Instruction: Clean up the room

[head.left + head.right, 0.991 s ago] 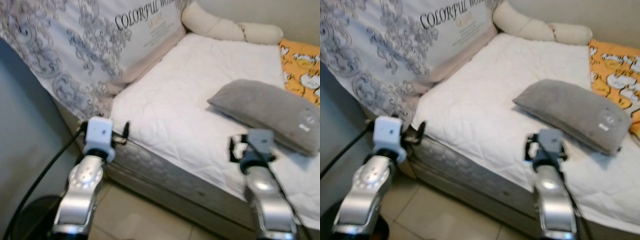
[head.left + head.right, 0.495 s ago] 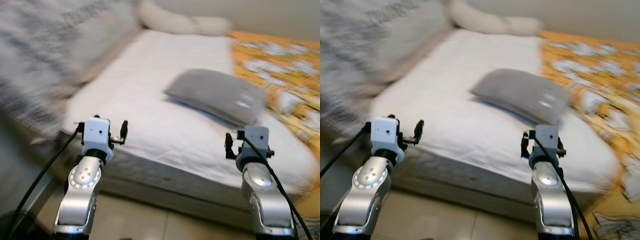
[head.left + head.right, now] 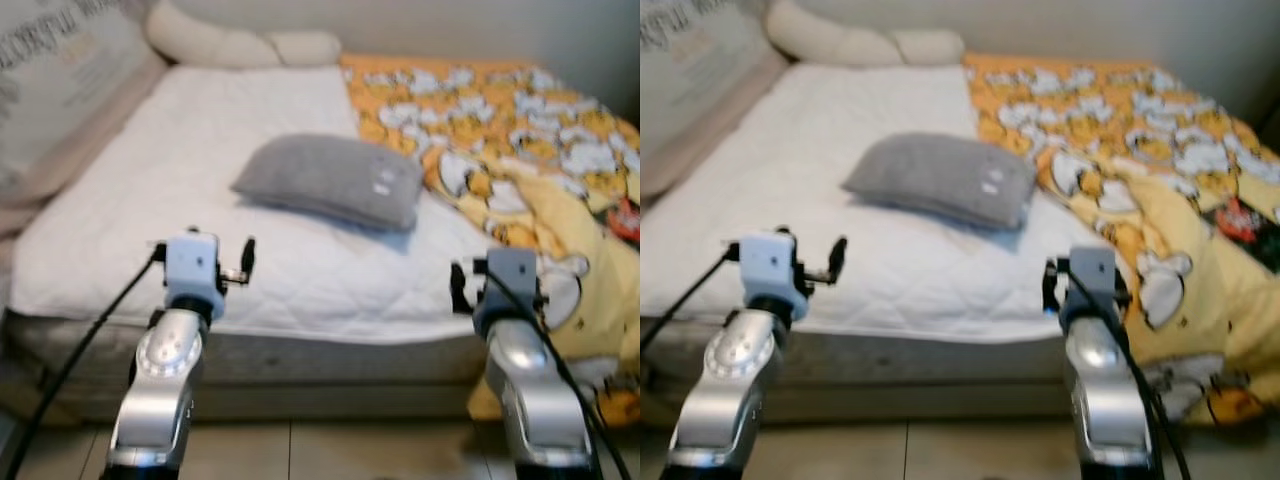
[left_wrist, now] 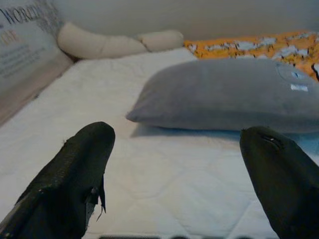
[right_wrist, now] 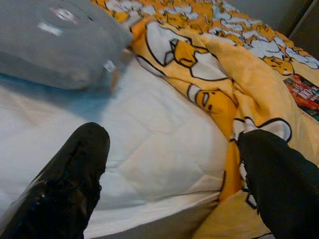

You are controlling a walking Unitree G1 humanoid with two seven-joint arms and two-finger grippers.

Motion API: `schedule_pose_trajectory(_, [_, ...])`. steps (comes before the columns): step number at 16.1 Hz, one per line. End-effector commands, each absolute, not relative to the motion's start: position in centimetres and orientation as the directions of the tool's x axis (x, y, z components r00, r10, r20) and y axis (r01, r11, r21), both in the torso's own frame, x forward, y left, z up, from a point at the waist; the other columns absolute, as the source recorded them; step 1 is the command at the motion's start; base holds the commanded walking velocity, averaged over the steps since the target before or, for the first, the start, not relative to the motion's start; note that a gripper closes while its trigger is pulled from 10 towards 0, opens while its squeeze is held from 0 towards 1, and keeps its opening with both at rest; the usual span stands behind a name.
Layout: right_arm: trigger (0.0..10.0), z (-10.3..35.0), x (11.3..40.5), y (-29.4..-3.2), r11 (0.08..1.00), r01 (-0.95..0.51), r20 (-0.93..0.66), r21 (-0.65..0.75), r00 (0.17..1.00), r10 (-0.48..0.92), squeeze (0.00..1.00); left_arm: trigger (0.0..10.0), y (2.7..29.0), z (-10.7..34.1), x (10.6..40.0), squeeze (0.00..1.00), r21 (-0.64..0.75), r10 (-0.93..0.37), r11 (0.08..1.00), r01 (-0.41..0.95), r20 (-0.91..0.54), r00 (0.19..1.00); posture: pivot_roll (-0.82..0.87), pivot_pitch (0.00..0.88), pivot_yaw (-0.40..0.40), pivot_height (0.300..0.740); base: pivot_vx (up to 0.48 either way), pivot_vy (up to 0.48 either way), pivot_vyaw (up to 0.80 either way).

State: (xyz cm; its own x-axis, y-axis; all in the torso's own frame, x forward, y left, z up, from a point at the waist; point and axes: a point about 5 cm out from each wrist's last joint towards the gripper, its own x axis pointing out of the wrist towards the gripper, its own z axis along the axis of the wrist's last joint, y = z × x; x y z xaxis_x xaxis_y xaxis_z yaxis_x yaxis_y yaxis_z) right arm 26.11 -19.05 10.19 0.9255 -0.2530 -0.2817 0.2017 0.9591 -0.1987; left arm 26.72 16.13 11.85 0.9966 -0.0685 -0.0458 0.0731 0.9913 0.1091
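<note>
Bed (image 3: 200,190): grey pillow (image 3: 330,180) mid-mattress; yellow blanket (image 3: 540,170) bunched on the right side, spilling over the edge. Left claw (image 4: 174,174), right claw (image 5: 169,174): both wide open, empty, at the bed's near edge. Advice: take the blanket hem first

The bed (image 3: 150,240) wears a white quilted cover stitched in a faint diamond pattern. On it lies a plain grey pillow (image 3: 330,180) with a small white label. An orange-yellow blanket (image 3: 520,150) is printed all over with white-and-yellow cartoon figures outlined in black. A cream bolster (image 3: 230,45) runs along the head end. A pale cushion (image 3: 50,80) carries dark lettering. Both arms are silver, and the fingers of the left tool (image 4: 174,174) and right tool (image 5: 174,174) are black. The floor (image 3: 330,450) is beige tile.
</note>
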Motion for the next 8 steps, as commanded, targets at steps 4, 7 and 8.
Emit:
schedule_pose_trajectory(4, [10.0, 10.74, 26.28, -19.34, 0.956, 0.199, -0.264, -0.215, 0.931, -0.253, 0.0, 10.0, 16.04, 12.04, 26.87, 0.0, 0.105, -0.067, 0.992, 0.07, -0.034, 0.997, 0.04, 0.0, -0.002, 0.74, 0.289, 0.0, 0.0])
schedule_pose_trajectory(7, [10.0, 10.94, 26.16, -19.8, 0.951, 0.199, -0.258, -0.235, 0.931, -0.258, 0.0, 10.0, 16.12, 11.96, 26.81, 0.0, 0.1, -0.066, 0.993, 0.069, -0.037, 0.997, 0.03, 0.0, 0.004, 0.74, 0.3, 0.0, 0.0])
schedule_pose_trajectory(8, [10.0, 11.08, 26.1, -20.04, 0.951, 0.204, -0.254, -0.234, 0.931, -0.262, 0.0, 10.0, 16.16, 11.88, 26.78, 0.0, 0.1, -0.064, 0.993, 0.068, -0.039, 0.997, 0.03, 0.0, 0.006, 0.74, 0.296, 0.0, 0.0])
